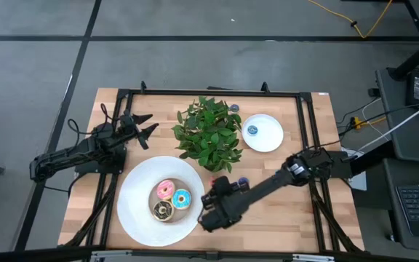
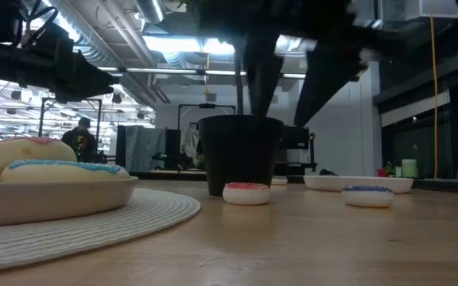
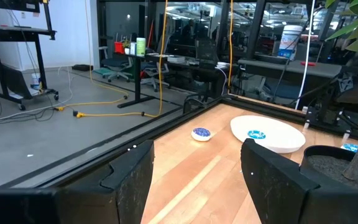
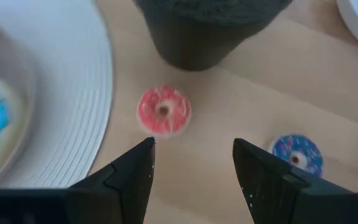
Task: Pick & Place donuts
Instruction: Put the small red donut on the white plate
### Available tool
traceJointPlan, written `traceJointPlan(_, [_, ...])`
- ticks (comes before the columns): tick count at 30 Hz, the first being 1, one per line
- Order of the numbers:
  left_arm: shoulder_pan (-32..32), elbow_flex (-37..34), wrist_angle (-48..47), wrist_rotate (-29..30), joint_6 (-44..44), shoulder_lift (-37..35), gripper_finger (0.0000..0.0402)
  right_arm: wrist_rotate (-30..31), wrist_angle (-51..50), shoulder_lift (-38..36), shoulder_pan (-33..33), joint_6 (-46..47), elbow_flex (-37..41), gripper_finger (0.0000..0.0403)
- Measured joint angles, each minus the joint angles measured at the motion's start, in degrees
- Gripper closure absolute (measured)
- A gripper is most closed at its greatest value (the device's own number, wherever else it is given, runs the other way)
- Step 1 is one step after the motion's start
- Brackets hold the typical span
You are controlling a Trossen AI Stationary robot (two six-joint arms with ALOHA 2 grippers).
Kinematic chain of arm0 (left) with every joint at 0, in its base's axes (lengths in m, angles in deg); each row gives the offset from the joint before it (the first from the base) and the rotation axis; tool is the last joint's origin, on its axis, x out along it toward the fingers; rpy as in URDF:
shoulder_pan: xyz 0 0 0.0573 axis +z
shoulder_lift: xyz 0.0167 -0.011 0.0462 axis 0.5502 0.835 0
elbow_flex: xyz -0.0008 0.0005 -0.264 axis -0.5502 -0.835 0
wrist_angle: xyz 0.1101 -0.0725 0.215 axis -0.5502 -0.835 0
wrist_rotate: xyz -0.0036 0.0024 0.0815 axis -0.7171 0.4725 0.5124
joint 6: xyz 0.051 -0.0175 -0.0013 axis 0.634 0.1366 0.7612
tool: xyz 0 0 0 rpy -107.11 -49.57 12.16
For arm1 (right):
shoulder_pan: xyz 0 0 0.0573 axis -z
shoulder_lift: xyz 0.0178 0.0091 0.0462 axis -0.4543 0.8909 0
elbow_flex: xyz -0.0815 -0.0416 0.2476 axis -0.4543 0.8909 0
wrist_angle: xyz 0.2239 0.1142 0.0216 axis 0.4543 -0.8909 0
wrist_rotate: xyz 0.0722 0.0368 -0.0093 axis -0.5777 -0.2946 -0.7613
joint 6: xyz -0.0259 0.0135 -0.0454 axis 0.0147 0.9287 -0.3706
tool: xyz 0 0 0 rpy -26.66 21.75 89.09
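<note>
Three larger donuts, pink [image 1: 166,190], light-blue [image 1: 181,198] and chocolate-brown [image 1: 163,210], lie on the big white plate [image 1: 133,196]. My right gripper [image 4: 194,168] hovers open above the table beside that plate, fingers pointing down. A tiny red donut [image 4: 163,111] lies just beyond its fingertips and a tiny blue donut [image 4: 297,152] off to one side, both flat on the wood. Another tiny blue one [image 1: 252,130] sits on the small white plate [image 1: 271,138]. My left gripper [image 1: 145,125] waits open near the table's left side, above the table.
A potted green plant [image 1: 209,131] in a dark pot [image 4: 210,31] stands mid-table, close behind the red donut. One more tiny blue donut [image 1: 234,108] lies near the far edge. A black frame rails the table. Bare wood lies toward the near right corner.
</note>
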Motion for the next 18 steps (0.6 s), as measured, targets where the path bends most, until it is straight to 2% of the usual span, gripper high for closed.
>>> traceJointPlan(8, [0.00, 0.00, -0.02, 0.00, 0.02, 0.00, 0.0169, -3.93, 3.19, 1.55, 4.64, -3.65, 0.04, 0.0185])
traceJointPlan(18, [-0.02, 0.00, 0.00, 0.00, 0.00, 0.00, 0.0169, -7.13, 7.44, 3.53, 5.53, -2.98, -0.04, 0.0185])
